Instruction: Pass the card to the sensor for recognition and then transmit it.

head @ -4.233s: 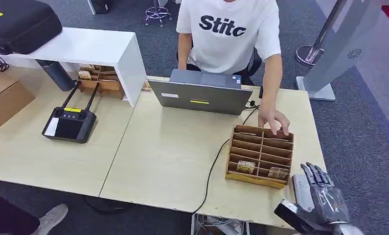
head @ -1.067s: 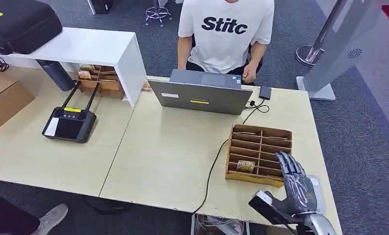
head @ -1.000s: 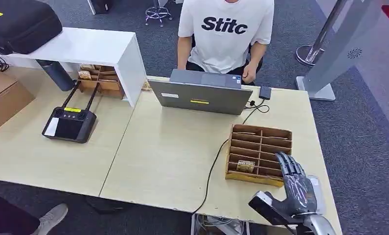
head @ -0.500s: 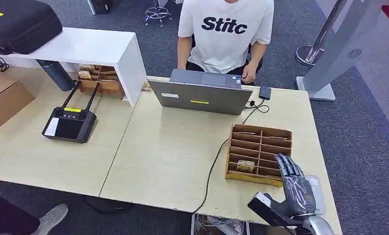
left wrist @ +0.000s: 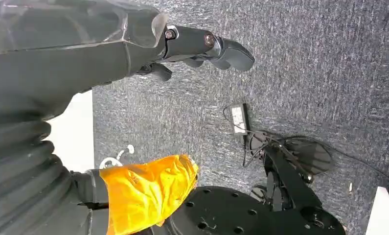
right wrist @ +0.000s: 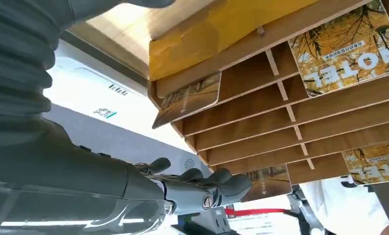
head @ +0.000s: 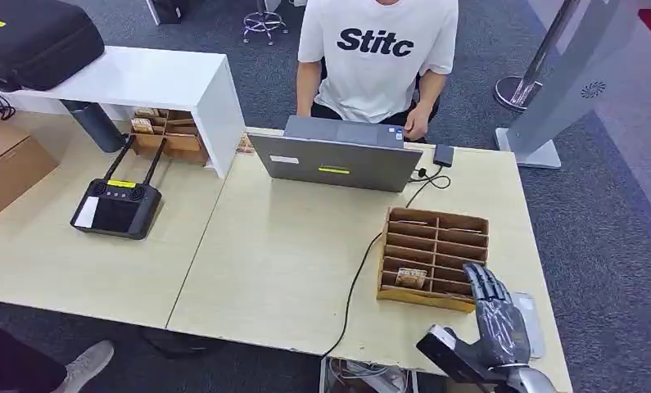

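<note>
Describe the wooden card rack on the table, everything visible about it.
The wooden card rack is a light-brown slotted tray, two columns of shallow slanted compartments, lying near the beige table's right front corner. A yellowish printed card sits in a near left slot. The right hand hovers over its near right corner; contact cannot be told.

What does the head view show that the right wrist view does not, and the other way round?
Only the head view shows the laptop, the black controller and the cable across the table. Only the right wrist view shows a card sticking out of a near right slot, and the small print on another card. Both show the right hand at the wooden rack.
</note>
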Controlling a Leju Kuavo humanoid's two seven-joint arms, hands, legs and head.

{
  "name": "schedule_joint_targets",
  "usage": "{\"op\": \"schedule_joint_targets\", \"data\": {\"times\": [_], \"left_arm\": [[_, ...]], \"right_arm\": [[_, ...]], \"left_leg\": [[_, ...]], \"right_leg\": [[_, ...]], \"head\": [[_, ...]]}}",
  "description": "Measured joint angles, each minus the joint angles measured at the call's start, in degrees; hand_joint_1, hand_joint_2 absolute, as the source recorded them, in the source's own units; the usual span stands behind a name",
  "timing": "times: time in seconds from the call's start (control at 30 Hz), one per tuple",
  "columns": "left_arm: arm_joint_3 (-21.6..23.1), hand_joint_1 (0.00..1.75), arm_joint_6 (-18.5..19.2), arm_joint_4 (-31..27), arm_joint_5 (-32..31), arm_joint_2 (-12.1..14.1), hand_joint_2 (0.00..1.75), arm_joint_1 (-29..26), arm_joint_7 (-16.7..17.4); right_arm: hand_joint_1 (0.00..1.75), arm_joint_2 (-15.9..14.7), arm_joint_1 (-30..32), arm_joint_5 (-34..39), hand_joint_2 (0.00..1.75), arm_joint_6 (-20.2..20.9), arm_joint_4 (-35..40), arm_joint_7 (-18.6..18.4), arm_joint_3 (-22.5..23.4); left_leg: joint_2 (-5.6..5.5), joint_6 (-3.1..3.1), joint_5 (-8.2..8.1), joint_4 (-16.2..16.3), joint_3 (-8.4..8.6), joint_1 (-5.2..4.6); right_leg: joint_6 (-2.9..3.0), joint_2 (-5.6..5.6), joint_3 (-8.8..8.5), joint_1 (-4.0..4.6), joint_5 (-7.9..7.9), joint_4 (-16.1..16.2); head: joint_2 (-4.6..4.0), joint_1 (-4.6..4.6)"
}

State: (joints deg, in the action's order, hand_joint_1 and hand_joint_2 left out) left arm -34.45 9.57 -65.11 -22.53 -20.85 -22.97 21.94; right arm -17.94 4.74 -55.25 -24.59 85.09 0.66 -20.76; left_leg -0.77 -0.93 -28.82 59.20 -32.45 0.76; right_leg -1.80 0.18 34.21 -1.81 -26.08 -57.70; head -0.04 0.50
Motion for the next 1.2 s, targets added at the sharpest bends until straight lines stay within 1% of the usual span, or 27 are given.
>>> {"op": "schedule_joint_targets", "data": {"times": [0.03, 0.6, 0.77, 1.2], "left_arm": [[0.0, 0.0, 0.0, 0.0, 0.0, 0.0, 1.75, 0.0, 0.0], [0.02, 0.0, 0.09, 0.0, 0.0, 0.0, 1.75, -0.08, 0.0], [0.0, 0.0, 0.5, 0.0, 0.09, 0.0, 1.75, -0.08, -0.08], [0.02, 0.0, 0.22, 0.0, 0.46, 0.0, 1.75, -0.13, -0.61]], "right_arm": [[1.75, 0.0, 0.01, 0.0, 1.75, -0.02, -0.09, -0.02, 0.0], [1.75, 0.0, -0.03, 0.59, 1.75, -0.59, -0.15, 0.04, 0.04], [1.75, 0.0, -0.03, 1.14, 1.75, -0.7, -0.17, 0.5, 0.09], [1.75, 0.0, -0.04, 1.97, 1.75, -0.87, -0.17, 1.07, 0.9]], "left_leg": [[0.0, 0.0, 0.0, 0.0, 0.0, 0.0], [-0.01, 0.0, 0.0, 0.0, 0.0, 0.0], [0.0, 0.0, 0.0, 0.0, 0.01, 0.0], [0.0, 0.0, 0.0, 0.0, 0.01, 0.0]], "right_leg": [[0.0, 0.0, 0.0, 0.0, 0.0, 0.0], [0.0, -0.01, -0.01, 0.0, 0.0, 0.0], [0.0, 0.0, -0.01, 0.0, 0.0, 0.0], [0.0, 0.0, -0.02, 0.0, 0.0, 0.0]], "head": [[0.0, 0.0], [0.0, 0.02], [0.0, 0.0], [0.0, 0.0]]}}
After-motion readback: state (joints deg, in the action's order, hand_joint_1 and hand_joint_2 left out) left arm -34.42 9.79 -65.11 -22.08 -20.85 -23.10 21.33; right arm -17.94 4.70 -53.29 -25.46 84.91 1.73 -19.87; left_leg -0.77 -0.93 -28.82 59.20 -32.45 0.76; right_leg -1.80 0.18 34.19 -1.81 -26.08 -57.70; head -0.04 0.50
